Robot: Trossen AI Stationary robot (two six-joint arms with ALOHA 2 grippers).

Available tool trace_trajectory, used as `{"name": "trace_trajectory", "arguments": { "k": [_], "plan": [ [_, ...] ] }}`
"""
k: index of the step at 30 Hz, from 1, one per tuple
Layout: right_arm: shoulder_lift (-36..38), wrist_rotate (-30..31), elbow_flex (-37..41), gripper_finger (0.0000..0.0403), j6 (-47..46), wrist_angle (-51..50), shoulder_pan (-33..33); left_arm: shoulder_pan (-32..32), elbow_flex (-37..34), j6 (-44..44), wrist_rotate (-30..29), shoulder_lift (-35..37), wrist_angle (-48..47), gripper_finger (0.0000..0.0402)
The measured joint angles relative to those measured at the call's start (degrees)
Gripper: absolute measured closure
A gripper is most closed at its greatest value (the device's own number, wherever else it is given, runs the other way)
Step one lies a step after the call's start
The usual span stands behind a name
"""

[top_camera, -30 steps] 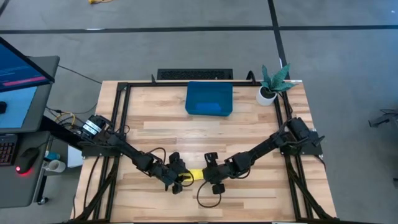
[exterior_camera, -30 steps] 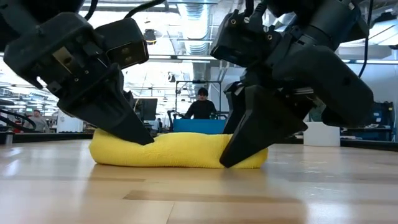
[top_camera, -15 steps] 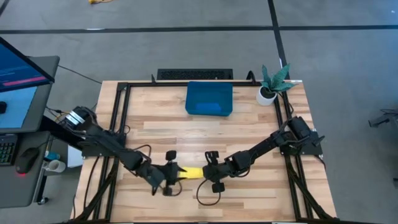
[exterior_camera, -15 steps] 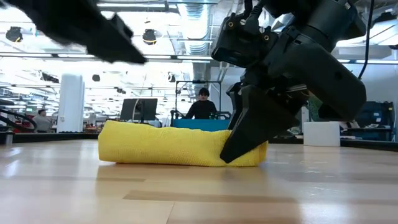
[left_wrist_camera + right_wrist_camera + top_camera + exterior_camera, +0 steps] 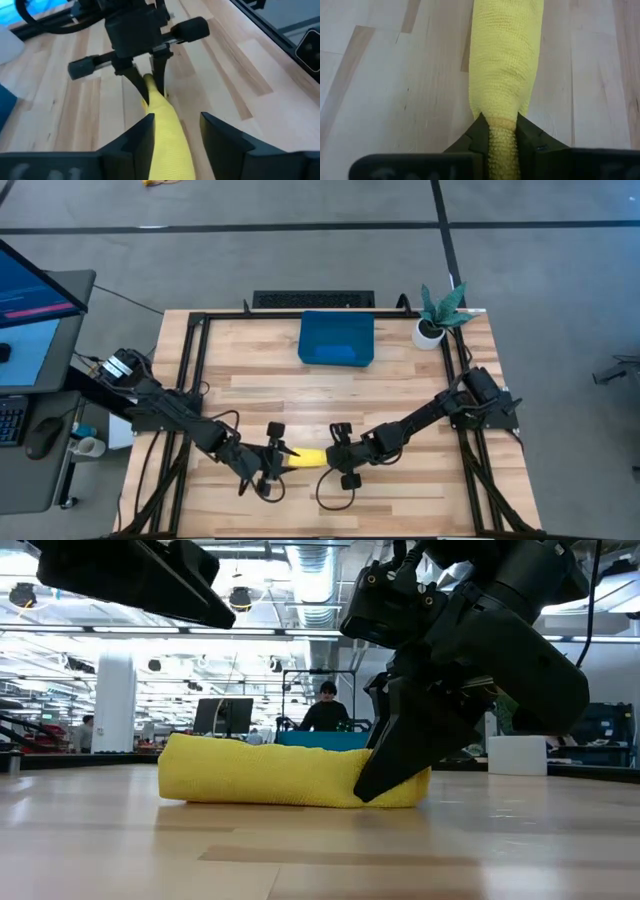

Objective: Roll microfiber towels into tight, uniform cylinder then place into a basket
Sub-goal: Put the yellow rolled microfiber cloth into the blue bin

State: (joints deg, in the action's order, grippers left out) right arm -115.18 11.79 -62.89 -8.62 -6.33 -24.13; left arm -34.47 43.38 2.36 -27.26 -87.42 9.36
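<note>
- The right gripper (image 5: 499,131) pinches one end of the rolled yellow towel (image 5: 311,459) on the table's near half.
- The left gripper (image 5: 176,131) hovers open over the other end.
- The basket (image 5: 337,338) and a potted plant (image 5: 437,312) stand far off.

we see grey floor (image 5: 300,250) crossed by dark lines, a monitor (image 5: 25,310) glowing at the left, and beyond the table a person (image 5: 325,710) under bright ceiling lights (image 5: 240,598)
</note>
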Motion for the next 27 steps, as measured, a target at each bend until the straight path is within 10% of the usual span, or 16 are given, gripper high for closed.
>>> {"name": "trace_trajectory", "arguments": {
  "k": [12, 27],
  "plan": [
    [0.00, -0.18, 0.02, 0.0335, 0.00, 0.11, 0.16, 5.03, 0.07, 9.41, 8.49, -11.64, 3.27, 0.0183],
    [-0.02, 0.14, 0.02, 0.0336, 0.04, 0.19, 0.27, 7.14, 0.29, 16.21, 10.16, -14.03, -1.75, 0.0258]
  ]
}}
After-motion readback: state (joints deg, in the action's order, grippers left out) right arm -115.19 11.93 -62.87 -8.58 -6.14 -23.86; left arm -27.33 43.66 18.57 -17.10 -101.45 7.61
